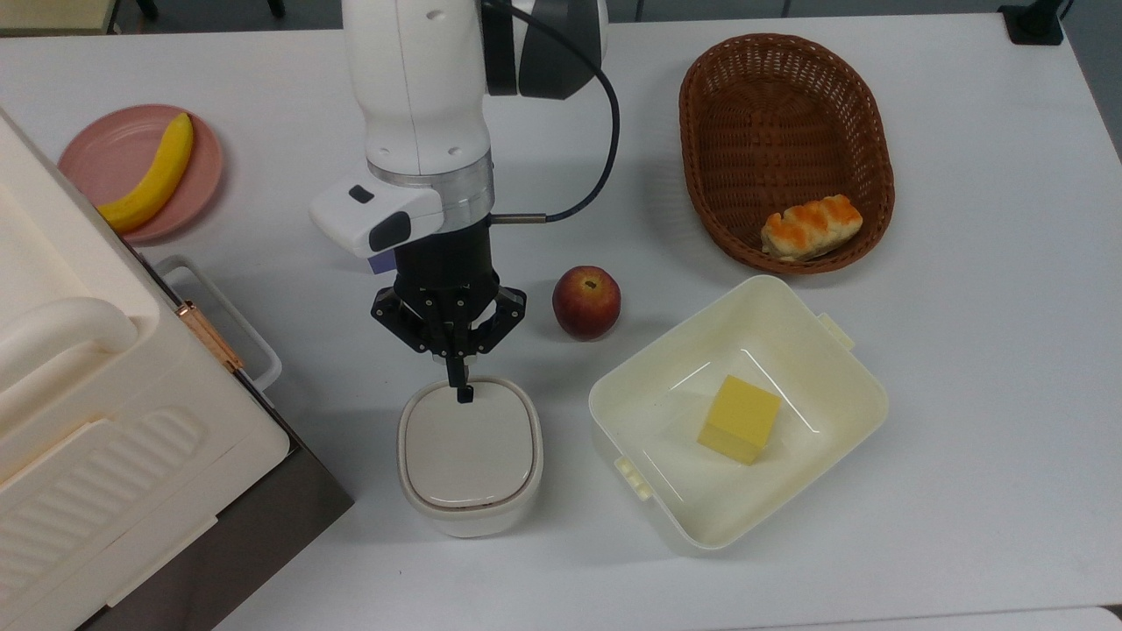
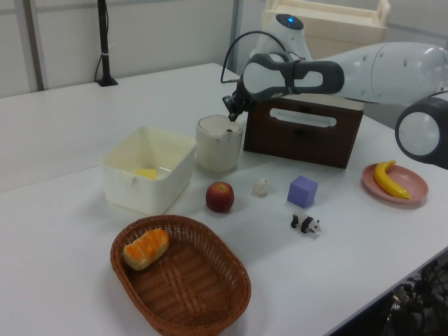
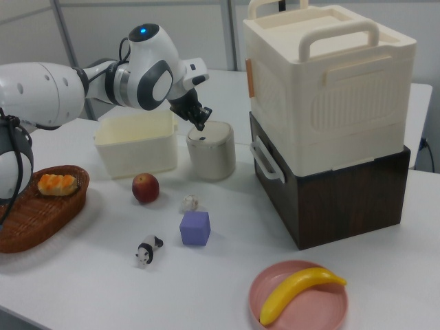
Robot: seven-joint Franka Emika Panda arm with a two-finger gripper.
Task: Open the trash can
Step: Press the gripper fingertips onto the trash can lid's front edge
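Trash can (image 1: 470, 456): small cream bin with a flat greyish lid, standing upright on the white table (image 1: 982, 368), lid down. In the top view it sits below centre, at about 7 o'clock from the apple (image 1: 585, 302) and at 9 o'clock from the pale-yellow tub (image 1: 841, 386), apart from both. A small black button (image 1: 465, 395) sits at the lid's 12 o'clock edge.

Gripper (image 1: 456, 379): black, pointing down at the lid's 12 o'clock edge, fingers clenched together into one narrow tip. The tip lies over or on the button; contact cannot be told. In the left view the gripper (image 2: 232, 115) hangs at the can's upper right rim; in the right view it (image 3: 200, 126) is above the can's top.

Tub: open, holding a yellow block (image 1: 739, 418).

Wicker basket (image 1: 868, 140): at 12 o'clock from the tub in the top view, holding an orange-topped bread piece (image 1: 811, 226).

Pink plate (image 1: 110, 158): at 10 o'clock from the can in the top view, carrying a banana (image 1: 153, 175).

Large cream box with handles (image 3: 330, 82): stacked on a dark brown cabinet (image 3: 344, 192), at 3 o'clock from the can in the right view.

Purple cube (image 3: 195, 228), small white object (image 3: 189, 203) and toy panda (image 3: 147, 250): loose on the table at 6 to 7 o'clock from the can in the right view.
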